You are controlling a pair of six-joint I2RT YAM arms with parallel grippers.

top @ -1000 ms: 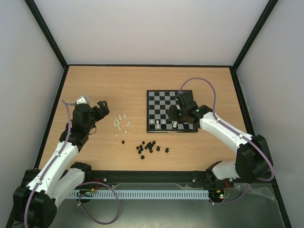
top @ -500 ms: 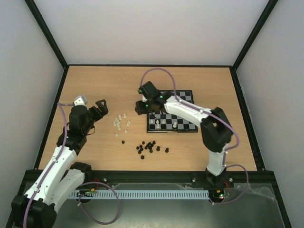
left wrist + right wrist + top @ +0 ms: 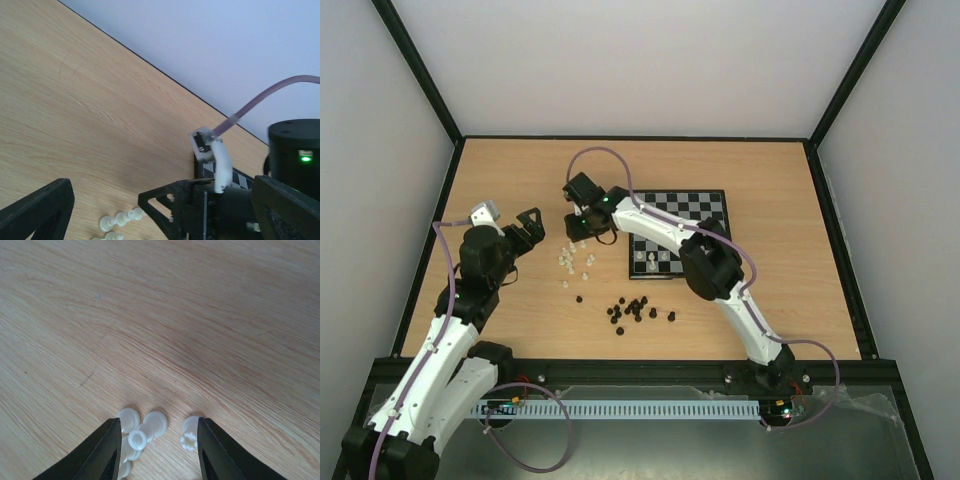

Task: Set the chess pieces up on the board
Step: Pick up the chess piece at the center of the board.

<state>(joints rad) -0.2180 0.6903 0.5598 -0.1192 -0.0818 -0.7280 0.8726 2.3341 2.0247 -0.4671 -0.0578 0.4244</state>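
Observation:
Loose white chess pieces (image 3: 576,259) lie on the wooden table left of the board (image 3: 705,205). A few white pieces (image 3: 652,260) stand on the board's near row. My right gripper (image 3: 580,230) is open and hangs low over the far edge of the white cluster. In the right wrist view its fingers (image 3: 106,452) straddle several white pieces (image 3: 136,432), with a crown-topped one (image 3: 190,436) beside the right finger. My left gripper (image 3: 525,226) is open and empty, left of the cluster. In the left wrist view its finger (image 3: 37,215) frames the right gripper (image 3: 187,212) and some white pieces (image 3: 117,220).
A cluster of black chess pieces (image 3: 635,308) lies on the table nearer the bases, in front of the board's left corner. The right arm (image 3: 665,225) stretches across the board's left side. Black frame rails (image 3: 630,137) and grey walls bound the table.
My right arm has swung left from the board's near edge to above the loose white pieces. My left gripper has risen slightly.

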